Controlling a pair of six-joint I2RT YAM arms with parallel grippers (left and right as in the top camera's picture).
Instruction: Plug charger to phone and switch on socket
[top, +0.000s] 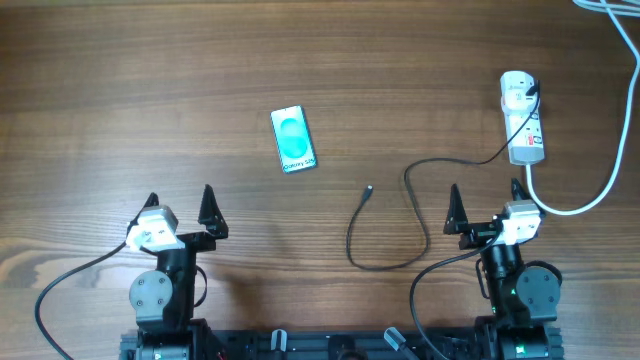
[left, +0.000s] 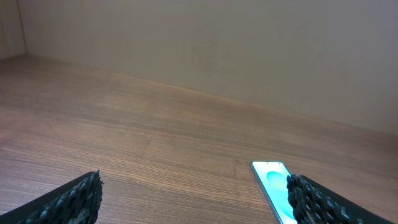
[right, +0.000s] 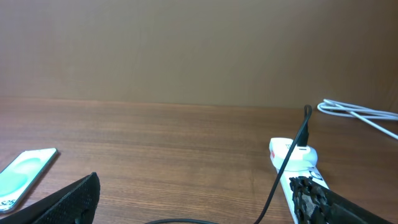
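The phone (top: 293, 139) lies flat, screen up, left of the table's middle, and shows in the left wrist view (left: 273, 185) beside my right finger. The white socket (top: 522, 120) lies at the far right with the charger's adapter (top: 527, 92) plugged into it. The charger cable (top: 420, 235) runs down in a loop, and its plug tip (top: 369, 190) lies loose on the wood, apart from the phone. My left gripper (top: 180, 195) stands open below the phone, holding nothing. The right gripper (top: 485, 190) is open below the socket, also with nothing in it.
A thick white lead (top: 590, 205) curves from the socket's near end out to the right edge and up to the top right corner. In the right wrist view the socket (right: 297, 160) and black cable (right: 281, 174) are ahead on the right, the phone (right: 22, 175) at far left.
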